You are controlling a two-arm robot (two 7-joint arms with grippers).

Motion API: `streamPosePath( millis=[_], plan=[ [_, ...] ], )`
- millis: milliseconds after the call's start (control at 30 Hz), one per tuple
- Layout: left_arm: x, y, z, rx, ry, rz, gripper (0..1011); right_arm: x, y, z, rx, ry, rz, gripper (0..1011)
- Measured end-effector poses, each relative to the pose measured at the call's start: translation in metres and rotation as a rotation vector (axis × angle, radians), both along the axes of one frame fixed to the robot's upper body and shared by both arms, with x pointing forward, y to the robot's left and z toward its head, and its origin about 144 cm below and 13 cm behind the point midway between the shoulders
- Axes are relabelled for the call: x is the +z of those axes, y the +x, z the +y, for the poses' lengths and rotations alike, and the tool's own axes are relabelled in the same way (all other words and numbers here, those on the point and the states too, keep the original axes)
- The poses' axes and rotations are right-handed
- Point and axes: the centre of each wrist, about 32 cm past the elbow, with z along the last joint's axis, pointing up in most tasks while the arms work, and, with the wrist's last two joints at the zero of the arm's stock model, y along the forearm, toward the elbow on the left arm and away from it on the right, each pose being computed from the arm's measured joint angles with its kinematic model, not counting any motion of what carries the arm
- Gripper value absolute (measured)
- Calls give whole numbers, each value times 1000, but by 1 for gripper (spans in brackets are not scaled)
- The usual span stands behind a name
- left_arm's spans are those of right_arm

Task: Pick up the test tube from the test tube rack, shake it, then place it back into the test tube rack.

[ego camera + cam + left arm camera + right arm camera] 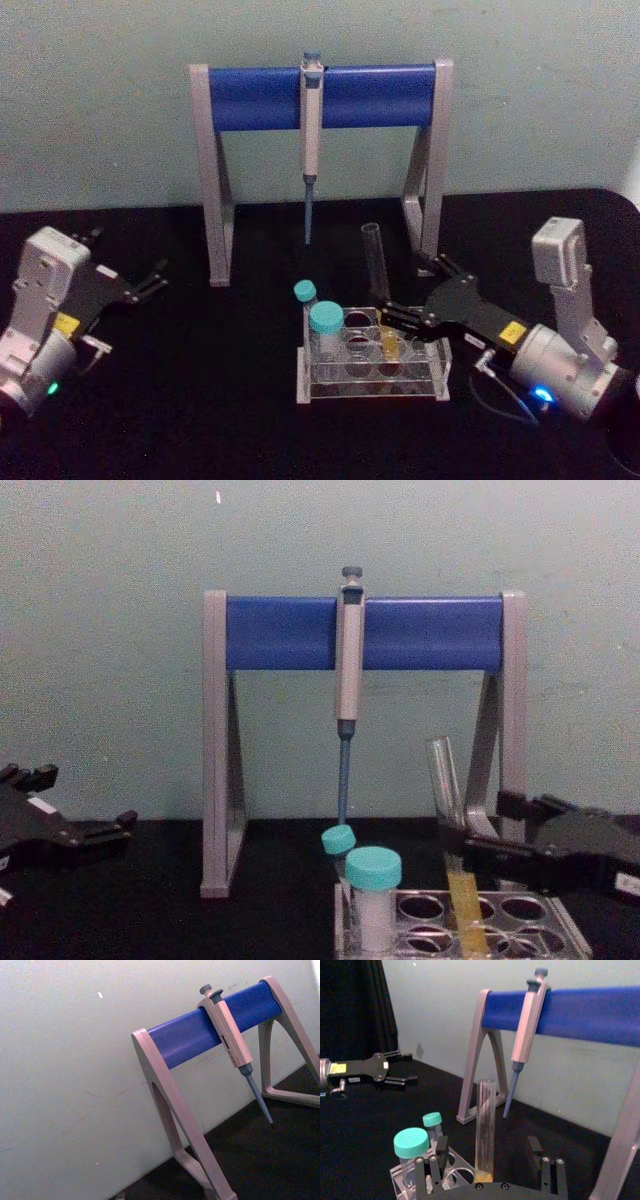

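From my head camera I see the test tube [378, 275], a long slim clear glass cylinder with an open mouth, standing in the test tube rack [372, 385] and leaning a little, its top toward the wall; yellow liquid sits in its rounded lower end. The rack is a low block of translucent plastic, its top plate pierced with rows of round holes, and it rests on the matte black table [200, 400]. My right gripper [412, 298] has its flat black fingers spread to either side of the tube, and in the right wrist view I see clear space between each finger and the glass, so nothing is pinched. Two short vials with smooth teal caps [326, 318] stand at the rack's left end. Behind, a pipette stand [320, 100] with grey angled legs and a thick blue crossbar carries a grey-blue pipette [311, 140], its slender tip hanging down. My left gripper [150, 282] rests well to the left over the table, its thin black fingers apart and holding nothing.
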Motion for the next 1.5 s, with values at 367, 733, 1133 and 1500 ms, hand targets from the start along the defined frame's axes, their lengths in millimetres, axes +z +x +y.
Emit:
streamPosePath(
  millis=[367, 733, 1133, 1500],
  plan=[
    [0, 0, 0, 0, 0, 0, 1010, 7, -32, -20, -132, -6, -69, 1000],
    [0, 0, 0, 0, 0, 0, 1010, -18, -58, -25, -391, -48, -96, 1000],
    [0, 0, 0, 0, 0, 0, 1010, -53, -66, -12, -520, -56, -46, 1000],
    [0, 0, 0, 0, 0, 0, 1010, -67, -60, -8, -489, -70, 6, 1000]
  ],
)
